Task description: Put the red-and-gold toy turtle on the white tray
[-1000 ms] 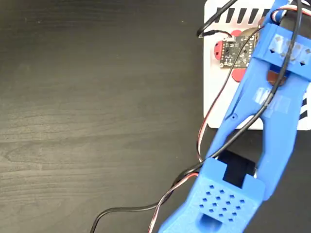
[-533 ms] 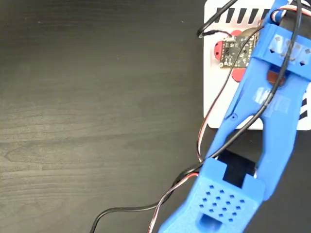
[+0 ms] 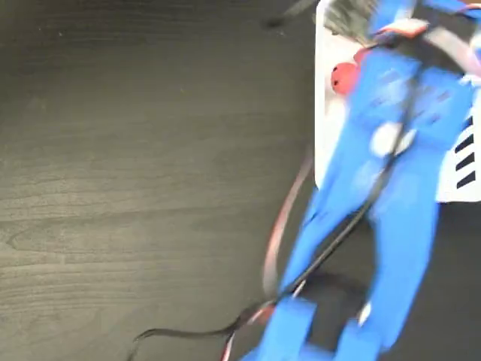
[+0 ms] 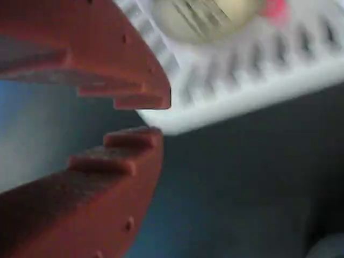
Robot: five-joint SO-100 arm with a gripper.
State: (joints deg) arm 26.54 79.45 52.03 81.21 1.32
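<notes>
The red-and-gold toy turtle (image 3: 343, 75) lies on the white tray (image 3: 327, 150) at the top right of the fixed view. Only its red head shows there, because the blurred blue arm (image 3: 391, 188) covers the shell. In the wrist view the turtle's gold shell (image 4: 204, 19) rests on the tray (image 4: 258, 91), near its striped edge and beyond the jaw tips. My brown gripper (image 4: 156, 118) is off the turtle, hanging over the tray's edge and the dark table. A narrow gap separates its tips and nothing is between them.
The dark wood-grain table (image 3: 135, 188) fills the left and middle of the fixed view. Red and black cables (image 3: 278, 241) trail from the arm down to the bottom edge.
The arm is now in fast motion and blurred, with its wrist shifted toward the top of the fixed view. The turtle stays on the tray, its shell now covered by the arm.
</notes>
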